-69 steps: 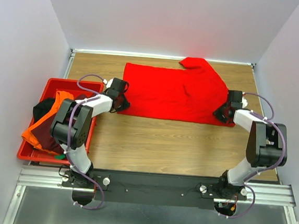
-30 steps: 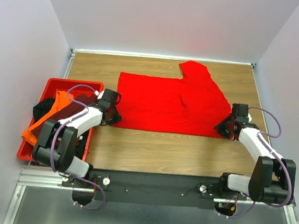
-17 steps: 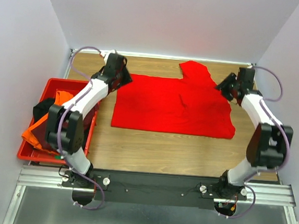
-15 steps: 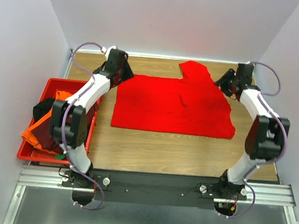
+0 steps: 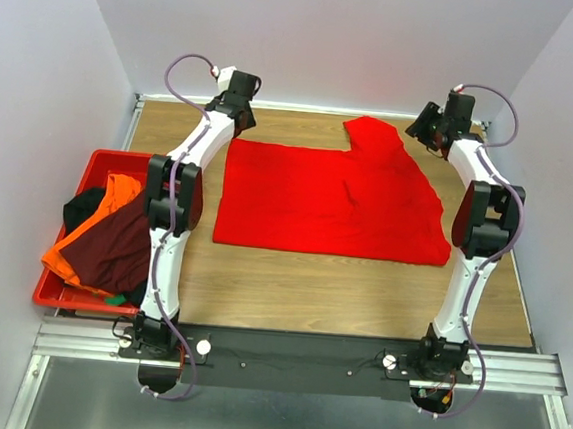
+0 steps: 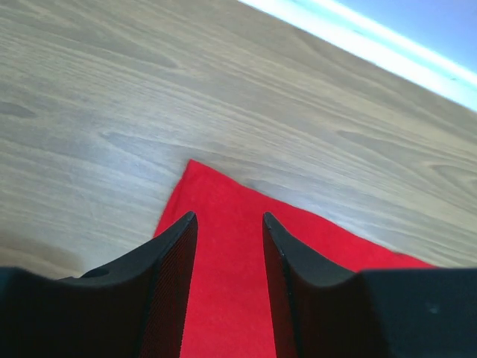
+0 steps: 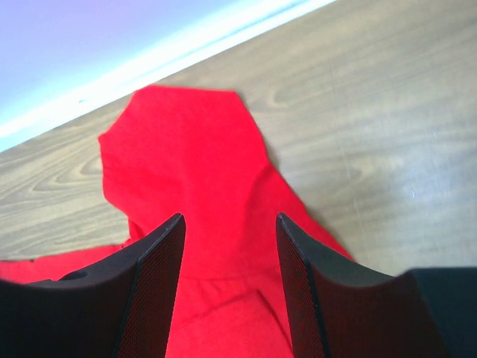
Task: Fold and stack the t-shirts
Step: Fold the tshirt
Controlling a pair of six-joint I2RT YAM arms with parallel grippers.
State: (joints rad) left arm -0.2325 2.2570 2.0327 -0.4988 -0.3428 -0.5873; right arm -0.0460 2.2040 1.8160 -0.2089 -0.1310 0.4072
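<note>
Wooden worktop [image 5: 341, 280] carried a red t-shirt [image 5: 318, 197] spread flat; left fingers [image 6: 168, 291] and right fingers [image 7: 153, 291] hung open over its far edge, gripping nothing

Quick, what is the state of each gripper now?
Left gripper: open, holding nothing, over a corner of the red shirt.
Right gripper: open, holding nothing.

Wood-grain desk [image 5: 310, 287], viewed from above. A bright red t-shirt [image 5: 328, 203] lies spread flat on its far half, with one sleeve reaching toward the far edge. A red crate [image 5: 116, 158] sits at the left edge.
</note>
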